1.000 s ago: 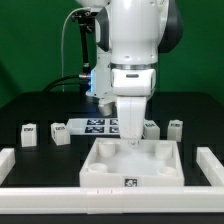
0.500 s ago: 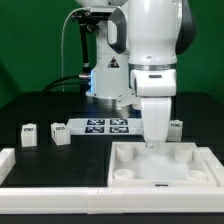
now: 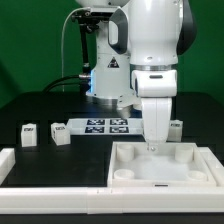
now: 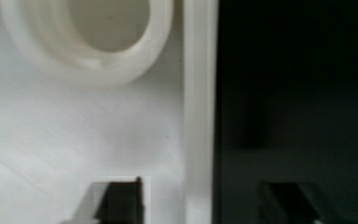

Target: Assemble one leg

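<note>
- One leg [image 3: 176,128] stands upright on the black table [image 3: 40,110], toward the far edge on the exterior view's right. It is just beside the gripper [image 3: 153,146] and apart from it, and it is outside the tray [image 3: 135,180].
- A second leg [image 3: 59,133] and a third leg [image 3: 29,134] stand near each other toward the far edge on the exterior view's left, well apart from the tray.
- The marker board [image 3: 100,126] lies flat between the second leg and the arm.
- The gripper [image 4: 202,200] points straight down at the tray's far wall. Its fingers [image 4: 119,200] are spread with a gap to the wall on each side, one inside the tray [image 4: 87,120] and one over the table.
- A round socket [image 4: 108,25] sits in the tray corner near the inner finger.
- A white rail [image 3: 60,200] runs along the table's near edge, in front of the tray.
</note>
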